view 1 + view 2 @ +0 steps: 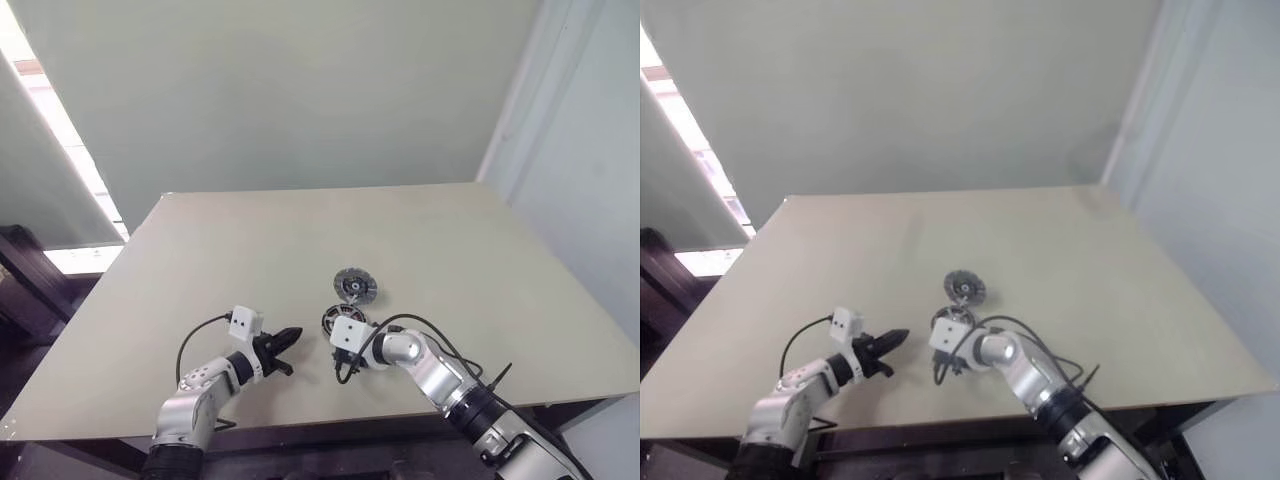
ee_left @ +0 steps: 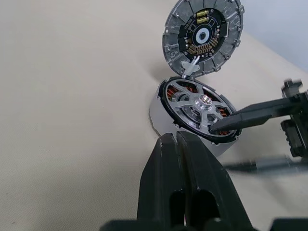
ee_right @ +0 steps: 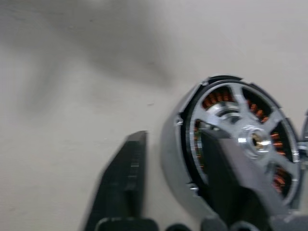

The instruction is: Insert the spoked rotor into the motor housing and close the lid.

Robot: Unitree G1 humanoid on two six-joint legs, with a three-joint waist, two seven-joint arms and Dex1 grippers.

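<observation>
The spoked rotor (image 2: 202, 108) lies inside the motor housing (image 2: 156, 108), with copper windings showing between its spokes. The lid (image 2: 202, 36), dark grey and ribbed, stands tilted open at the housing's far edge. In the head views the housing (image 1: 340, 320) sits near the table's front, and the lid (image 1: 355, 285) is just beyond it. My right gripper (image 3: 171, 139) is open and straddles the housing's near wall. One of its fingers (image 3: 231, 178) lies over the rotor, the other (image 3: 122, 183) outside the wall with a gap. My left gripper (image 1: 290, 336) is shut, holds nothing and points at the housing from the left.
The beige table (image 1: 250, 240) stretches far beyond the parts. Black cables (image 1: 440, 335) run along my right arm near the front edge. A grey wall rises behind the table.
</observation>
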